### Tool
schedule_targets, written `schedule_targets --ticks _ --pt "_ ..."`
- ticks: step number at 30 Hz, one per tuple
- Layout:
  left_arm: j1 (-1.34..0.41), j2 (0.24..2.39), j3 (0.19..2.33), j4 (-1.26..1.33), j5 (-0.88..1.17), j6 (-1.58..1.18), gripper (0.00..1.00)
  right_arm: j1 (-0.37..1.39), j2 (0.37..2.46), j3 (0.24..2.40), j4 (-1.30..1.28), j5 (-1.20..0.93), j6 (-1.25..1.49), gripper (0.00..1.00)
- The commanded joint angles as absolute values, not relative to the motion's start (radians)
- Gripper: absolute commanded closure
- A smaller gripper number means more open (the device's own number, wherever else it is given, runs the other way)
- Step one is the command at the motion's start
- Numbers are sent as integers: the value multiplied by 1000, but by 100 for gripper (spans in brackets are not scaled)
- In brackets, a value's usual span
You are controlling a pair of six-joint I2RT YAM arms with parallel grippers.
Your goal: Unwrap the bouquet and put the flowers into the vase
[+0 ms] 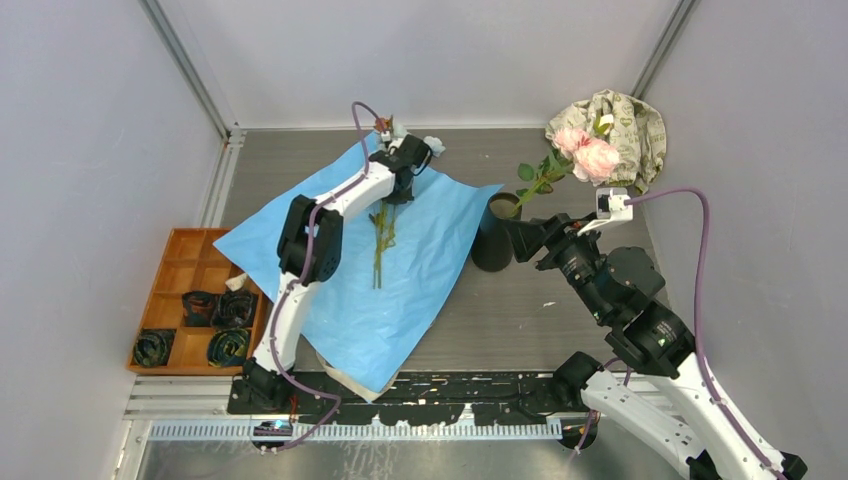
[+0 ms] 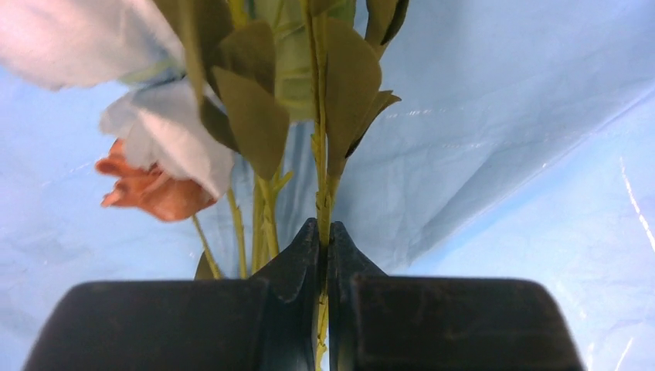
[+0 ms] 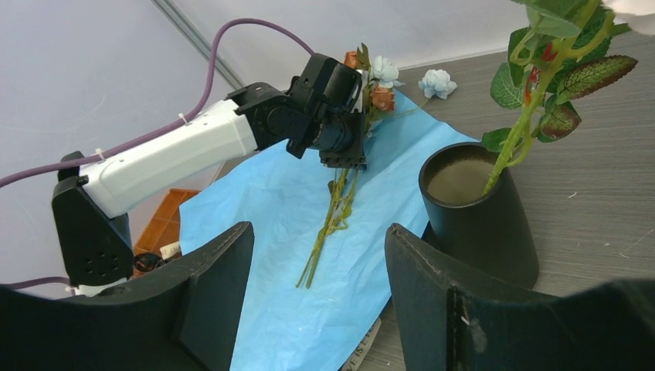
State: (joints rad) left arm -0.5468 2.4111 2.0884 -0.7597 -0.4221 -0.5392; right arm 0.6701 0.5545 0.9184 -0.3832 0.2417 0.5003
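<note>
Tallied: one vase [image 1: 491, 250], two pink flower heads [image 1: 590, 155], two pale blue flower heads [image 3: 438, 81], one blue paper sheet [image 1: 400, 300], one wooden tray [image 1: 180, 270], one patterned cloth [image 1: 630, 120]. Flower stems [image 1: 380, 245] on the sheet could not be told apart.

Both arms share one build. The left arm [image 1: 285, 320] and right arm [image 1: 640, 405] have smooth white shell links set between chunky black joint housings. A purple cable [image 1: 699, 300] trails along each, tied to the white shell. The left tool [image 2: 324, 232] has matte black, wedge-tipped fingers. The right tool [image 3: 318, 232] has broad black fingers.
</note>
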Motion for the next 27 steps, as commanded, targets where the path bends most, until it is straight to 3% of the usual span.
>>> schedule_targets --ticks 1,8,20,27 --pt "-543 2233 2029 -712 -421 -530 98 667 546 920 -340 240 524 32" --pt "-544 2036 1850 -619 -285 -566 99 666 549 923 -336 230 536 32" --pt "-529 1842 1577 -353 235 -664 99 667 543 928 -346 217 559 32" --pt "-529 1719 1433 -107 322 -665 100 667 547 939 -350 207 570 32"
